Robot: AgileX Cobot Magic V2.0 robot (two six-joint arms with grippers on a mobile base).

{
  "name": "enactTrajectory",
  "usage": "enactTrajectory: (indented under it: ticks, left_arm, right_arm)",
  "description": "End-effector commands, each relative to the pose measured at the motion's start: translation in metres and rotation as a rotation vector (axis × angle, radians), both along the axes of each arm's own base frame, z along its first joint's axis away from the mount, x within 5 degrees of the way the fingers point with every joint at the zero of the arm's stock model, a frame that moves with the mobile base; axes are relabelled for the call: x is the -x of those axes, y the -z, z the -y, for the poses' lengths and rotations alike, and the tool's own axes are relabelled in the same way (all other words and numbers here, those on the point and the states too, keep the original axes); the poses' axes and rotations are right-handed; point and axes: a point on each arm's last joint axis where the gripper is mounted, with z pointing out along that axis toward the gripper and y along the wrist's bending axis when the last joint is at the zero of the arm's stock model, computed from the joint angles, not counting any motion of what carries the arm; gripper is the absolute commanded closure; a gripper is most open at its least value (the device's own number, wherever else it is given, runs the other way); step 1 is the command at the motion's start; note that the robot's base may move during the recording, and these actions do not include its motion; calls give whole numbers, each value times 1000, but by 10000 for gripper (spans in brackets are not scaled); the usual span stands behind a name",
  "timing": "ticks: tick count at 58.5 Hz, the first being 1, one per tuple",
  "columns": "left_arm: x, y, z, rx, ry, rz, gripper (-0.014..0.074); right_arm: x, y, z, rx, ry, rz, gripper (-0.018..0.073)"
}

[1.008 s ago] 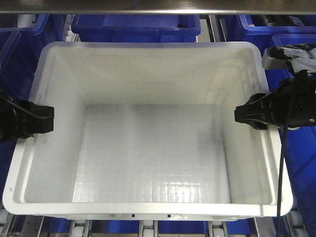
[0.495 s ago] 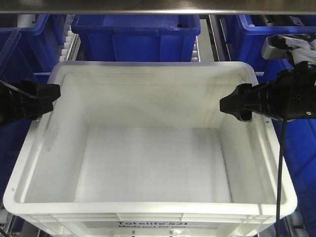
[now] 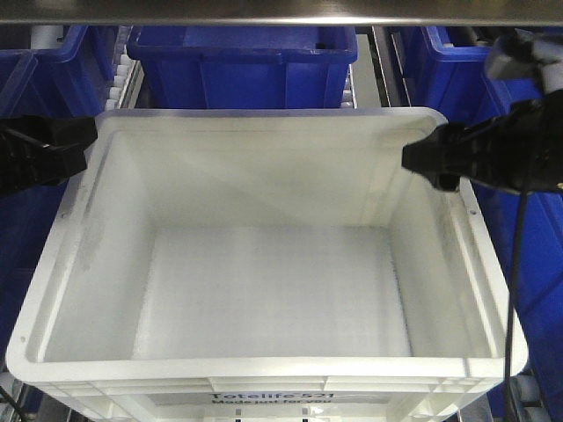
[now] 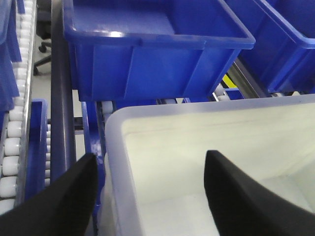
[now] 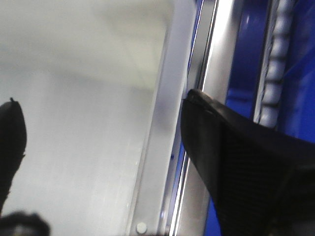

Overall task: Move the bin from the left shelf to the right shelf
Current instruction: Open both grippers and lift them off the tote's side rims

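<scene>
The left gripper (image 4: 150, 169) stands wide, one black finger (image 4: 64, 196) outside the left wall of the bin (image 3: 264, 290) and the other finger (image 4: 241, 196) inside it, so the wall's rolled rim runs up between them without either pad clearly pressing on it. The right gripper (image 5: 98, 147) is spread the same way across the opposite wall: one dark finger (image 5: 236, 172) hangs outside the rim, over a metal rail (image 5: 221, 73), and the tip of the other shows at the left edge of that wrist view, inside the tote. From the front camera the left gripper (image 3: 84, 145) sits at the upper left corner of the bin and the right gripper (image 3: 418, 158) at the upper right, both near the far end of the side walls. The bin is a large white plastic tote that fills most of the front view, its near wall at the bottom edge with black print reading "Totelife 521" (image 3: 268, 398), its inside bare and pale. It lies between the two arms, on a rack whose white rollers (image 4: 12, 147) run along the left side. Just beyond its far rim stands a dark blue tote (image 3: 242, 57), close to the white one but not plainly touching, and more blue totes (image 3: 528, 97) flank it to the right. A steel bar (image 3: 281, 10) crosses the top of the front view.
</scene>
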Motion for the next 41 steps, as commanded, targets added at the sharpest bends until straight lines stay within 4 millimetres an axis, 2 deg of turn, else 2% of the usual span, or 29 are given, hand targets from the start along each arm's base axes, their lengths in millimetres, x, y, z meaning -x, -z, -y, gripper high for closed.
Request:
enactTrajectory:
  ticks: [1, 13, 22, 25, 34, 41]
  left_arm:
    - [2, -19, 0, 26, -8, 85, 143]
    - [2, -17, -1, -23, 6, 74, 143]
    - [3, -16, 0, -26, 12, 61, 143]
    - [4, -13, 0, -29, 14, 51, 143]
    - [12, 5, -3, -52, 10, 38, 148]
    - [28, 10, -9, -43, -15, 100, 165]
  right_arm:
    - [6, -27, 4, 10, 15, 159, -23]
    - [10, -27, 8, 35, 43, 155, -23]
    - [11, -31, 11, 36, 64, 218, -23]
    - [15, -29, 12, 26, 77, 248, -23]
    - [32, -2, 19, 16, 115, 307, -23]
    - [50, 2, 25, 15, 130, 387, -23]
